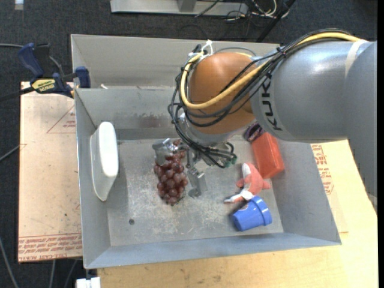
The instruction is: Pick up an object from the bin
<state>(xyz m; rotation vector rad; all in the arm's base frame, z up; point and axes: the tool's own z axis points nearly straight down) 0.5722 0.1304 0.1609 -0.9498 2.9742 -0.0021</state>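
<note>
Bin (141, 222): grey metal, with loose things scattered across its floor.
White oblong dish (104, 159): far left, leaning against the left wall, well apart from everything else.
Grapes (170, 177): a dark red toy bunch at the middle of the floor, its stem end towards the far side. This is the thing the gripper is set about.
Gripper (179, 165): hangs under the orange wrist cover, spread, with one finger (162, 146) at the bunch's far left and the other (195, 183) just beside its right flank. I see no squeeze on the bunch yet.
Step in hand: judged to be closing on the grapes before lifting.
Doing it well: close across the thick middle of the bunch, not the narrow near tip, since lumpy beads can slip out. Go low enough to catch the body, short of scraping the floor, then lift straight up.
Red block (267, 155): right of the gripper, near the right wall, clear of the grasp.
Pink toy (252, 181): near side of the block, touching the cup.
Blue cup (251, 215): right and nearest, on its side; no hindrance to a straight lift.
</note>
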